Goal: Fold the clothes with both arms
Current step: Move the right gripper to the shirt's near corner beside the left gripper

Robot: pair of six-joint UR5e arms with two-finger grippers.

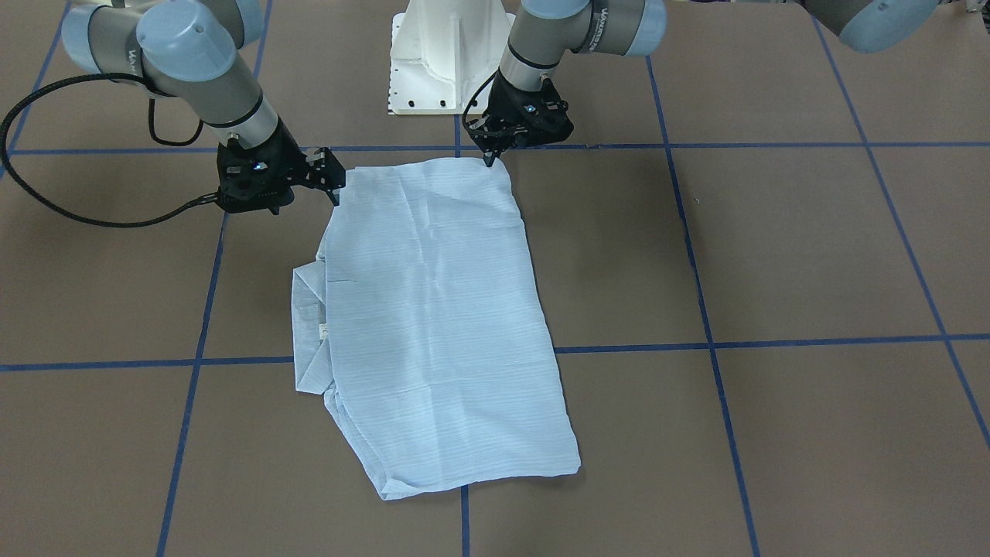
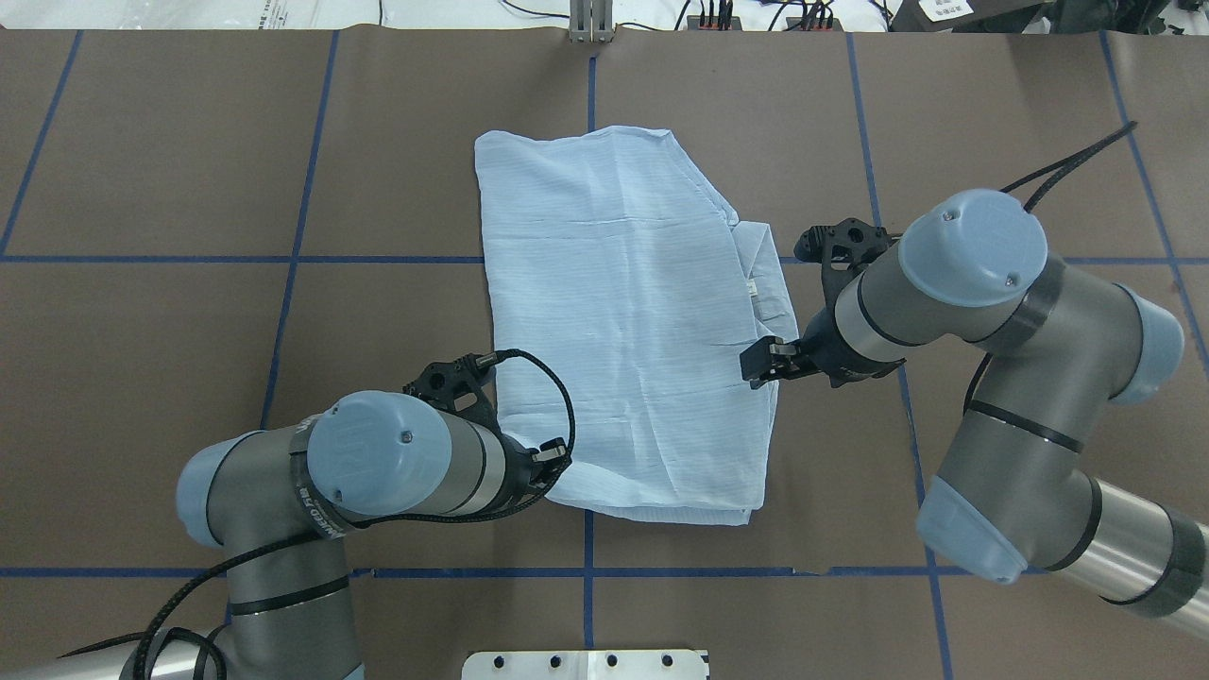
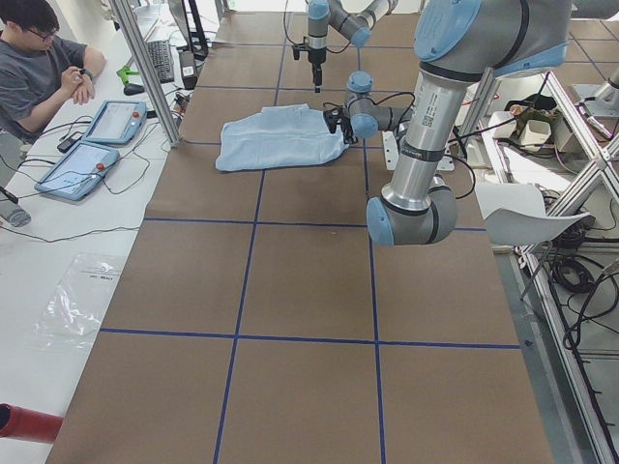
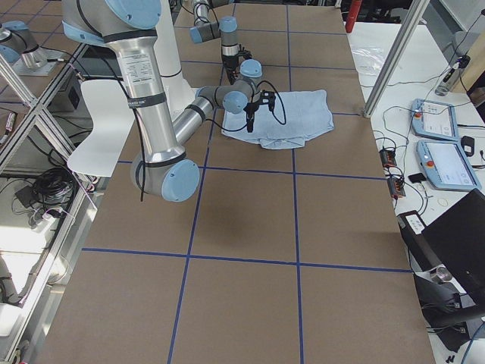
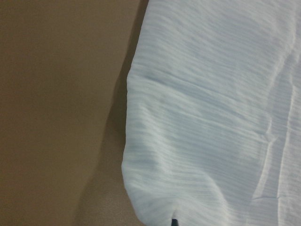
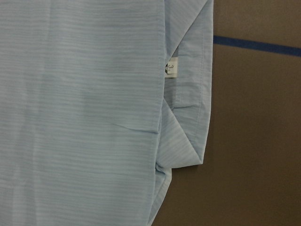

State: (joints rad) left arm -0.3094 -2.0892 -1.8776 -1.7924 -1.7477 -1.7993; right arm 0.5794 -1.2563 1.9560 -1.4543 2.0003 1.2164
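Currently your left gripper (image 1: pixel 489 160) has its black fingers drawn to a narrow point on the thin, pale-blue, finely striped shirt (image 2: pixel 623 312), at the left corner nearest the robot. In its wrist view the cloth bunches around one dark fingertip (image 5: pixel 174 221), so it is pinching that corner. Your right gripper (image 2: pixel 760 364) sits at the shirt's right edge, towards the end nearer the robot. It is wide open and held above the cloth, not touching it, and its own wrist view shows no fingers.

Moving outward, the shirt lies folded into a long rectangle in the middle of the brown paper-covered table (image 2: pixel 189 142). Its length runs from the robot's side to the far side, across one of the blue tape lines (image 2: pixel 378 259). The pointed collar (image 6: pixel 188 141) pokes out from under the folded panel on the right. At that panel's edge you can read the small white neck label (image 6: pixel 171 68), which carries a single "3".

The grey tubular left arm (image 2: pixel 397 467) and right arm (image 2: pixel 945 283), both with light-blue joint caps, carry white lettering on their bands, too small to read whole. Between them, on the near side, stands the white pedestal base (image 1: pixel 441 62).
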